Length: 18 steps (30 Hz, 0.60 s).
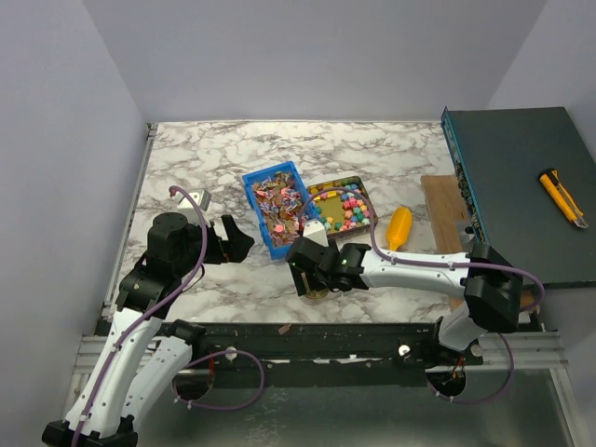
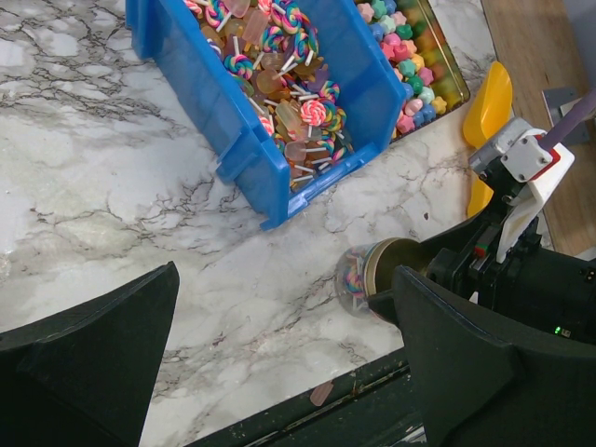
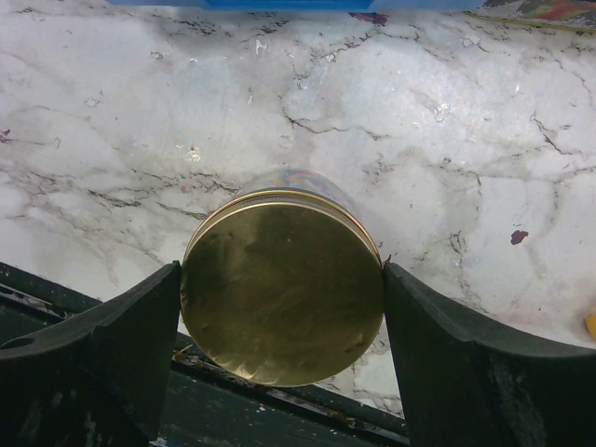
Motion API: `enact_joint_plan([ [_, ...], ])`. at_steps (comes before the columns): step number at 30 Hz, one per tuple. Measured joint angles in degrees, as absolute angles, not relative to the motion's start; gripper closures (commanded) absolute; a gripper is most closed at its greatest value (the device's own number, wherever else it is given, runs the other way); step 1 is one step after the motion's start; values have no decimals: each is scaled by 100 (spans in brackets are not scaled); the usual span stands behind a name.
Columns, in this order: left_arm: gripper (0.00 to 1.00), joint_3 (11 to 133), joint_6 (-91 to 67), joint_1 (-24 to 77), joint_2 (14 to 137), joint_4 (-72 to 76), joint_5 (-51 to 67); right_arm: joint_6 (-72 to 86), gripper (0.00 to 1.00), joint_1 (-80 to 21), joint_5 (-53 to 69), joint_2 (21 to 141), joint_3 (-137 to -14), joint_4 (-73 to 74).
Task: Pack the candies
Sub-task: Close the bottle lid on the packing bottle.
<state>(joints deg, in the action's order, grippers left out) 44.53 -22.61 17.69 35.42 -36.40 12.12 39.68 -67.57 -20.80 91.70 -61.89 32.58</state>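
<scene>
Fig.: two-arm candy packing, judged to be at the jar-closing stage. R gripper (image 1: 314, 277) is clamped across the gold lid (image 3: 283, 291) of a small clear jar (image 2: 355, 279), one finger on each side of the rim. The jar is tipped w/ its lid end toward the wrist, and some coloured candy shows through the glass. Gripping the lid rather than the glass prob. serves to seat or turn the lid, or to carry the jar by its widest part. Cannot tell whether the jar rests on the bench (image 1: 205, 158) or hangs just above it. L gripper (image 1: 233, 239) hangs w/ fingers apart and nothing between them, just left of the blue bin (image 2: 182, 56), likely held off to leave the R arm room. Wrapped candies (image 2: 296, 104) fill the blue bin; chunky candies (image 2: 410, 58) lie in the gold tin (image 1: 324, 197) just beside it, w/ the yellow scoop (image 1: 399, 228) near the tin. Edges: the jar is near the bench's front edge, w/ a stray crumb (image 2: 321, 393) at the lip, so margin toward the arms is small. Open bench lies far left & behind the bin; the R side is hemmed by a wooden board (image 1: 443, 209) and a dark raised box (image 1: 521, 186).
</scene>
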Motion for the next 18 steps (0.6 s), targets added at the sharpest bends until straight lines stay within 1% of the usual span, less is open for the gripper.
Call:
enact_joint_plan([
  [1,1,4453,-2263,1769,3542,-3640,1212,3970,26,-6757,-2080,9168,-6187,3253],
  [3,1,4453,-2261,1769,3542,-3640,1212,3972,21,-6757,-2082,9159,-6184,3253],
  [9,1,4453,-2263,1769,3551,-3640,1212,3997,13,-6768,-2097,9159,-6184,3253],
  [11,1,4453,-2263,1769,3551,-3640,1212,4010,7,-6768,-2097,9159,-6184,3249],
  [12,1,4453,-2263,1769,3551,-3640,1212,4023,1,-6768,-2097,9161,-6184,3245],
  [18,1,4453,-2261,1769,3553,-3640,1212,4058,0,-6783,-2058,9275,-6169,3315],
])
